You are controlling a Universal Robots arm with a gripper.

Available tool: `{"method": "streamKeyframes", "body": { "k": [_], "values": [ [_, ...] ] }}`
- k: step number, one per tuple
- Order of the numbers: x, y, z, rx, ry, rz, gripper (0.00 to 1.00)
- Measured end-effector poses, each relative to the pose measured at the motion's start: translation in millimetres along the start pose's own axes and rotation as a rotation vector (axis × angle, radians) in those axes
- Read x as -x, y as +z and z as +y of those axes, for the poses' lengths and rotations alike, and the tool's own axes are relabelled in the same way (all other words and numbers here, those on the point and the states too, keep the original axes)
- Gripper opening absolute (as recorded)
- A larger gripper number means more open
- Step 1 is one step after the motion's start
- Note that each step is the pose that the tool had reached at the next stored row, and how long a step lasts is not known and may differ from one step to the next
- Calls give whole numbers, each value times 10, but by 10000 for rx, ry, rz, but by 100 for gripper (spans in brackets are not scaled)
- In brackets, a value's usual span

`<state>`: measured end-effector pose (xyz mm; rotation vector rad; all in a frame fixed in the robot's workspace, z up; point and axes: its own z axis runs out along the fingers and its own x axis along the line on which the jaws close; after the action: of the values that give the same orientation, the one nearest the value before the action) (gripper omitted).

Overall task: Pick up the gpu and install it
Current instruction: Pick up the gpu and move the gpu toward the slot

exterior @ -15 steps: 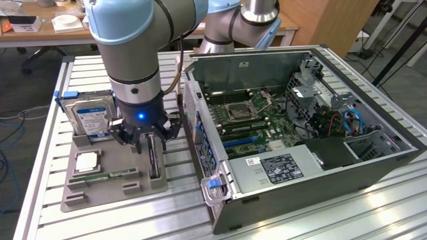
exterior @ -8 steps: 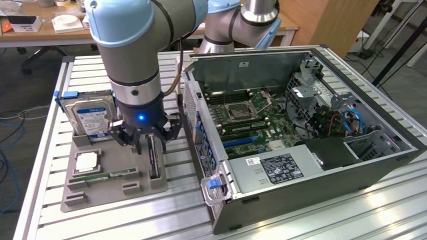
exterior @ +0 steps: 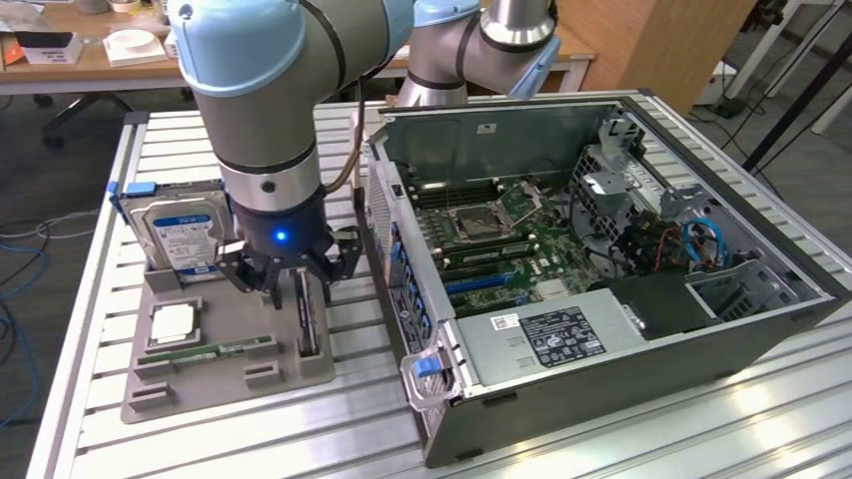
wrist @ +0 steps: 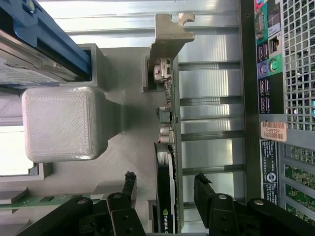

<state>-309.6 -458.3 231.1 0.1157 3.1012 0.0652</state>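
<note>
Closest to the wrist camera, the black jaws stand spread, one on either side of the gpu [wrist: 165,167]. The card is seen edge-on, with a visible gap between it and each jaw, so neither touches it. Beyond the jaws the card runs on to its silver end bracket [wrist: 170,44]. A square grey block [wrist: 61,123] stands beside it, with the blue-framed hard drive [wrist: 29,59] past that. On the card's other side, across the slatted tabletop [wrist: 211,118], are the rear ports of the computer case [wrist: 268,64]. That view gives the clearance at the card; the exterior view gives the wider layout and the arm.

At the lower left of the exterior view, the grey fixture [exterior: 253,384] sits on the tabletop [exterior: 665,429], with a memory stick [exterior: 200,351] standing on its long edge and a processor chip [exterior: 174,321] lying flat on it. The gpu [exterior: 310,324] stands on edge in a slot at the fixture's right side, just beside the computer case [exterior: 639,329]. The arm [exterior: 266,150] comes straight down from the upper left of the frame with its wrist vertical. Its jaws straddle the part of the card farther from the camera. Behind them the hard drive [exterior: 180,235] stands upright. To the exterior view's right the computer case lies open, its motherboard [exterior: 493,239] exposed.
</note>
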Motion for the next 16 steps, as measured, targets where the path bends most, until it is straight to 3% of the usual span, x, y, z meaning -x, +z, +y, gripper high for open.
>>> {"method": "streamKeyframes", "body": {
  "k": [9,11,12,16],
  "values": [
    [0,0,0,1,0,0,59],
    [0,0,0,1,0,0,58],
    [0,0,0,1,0,0,51],
    [0,0,0,1,0,0,51]
  ]
}}
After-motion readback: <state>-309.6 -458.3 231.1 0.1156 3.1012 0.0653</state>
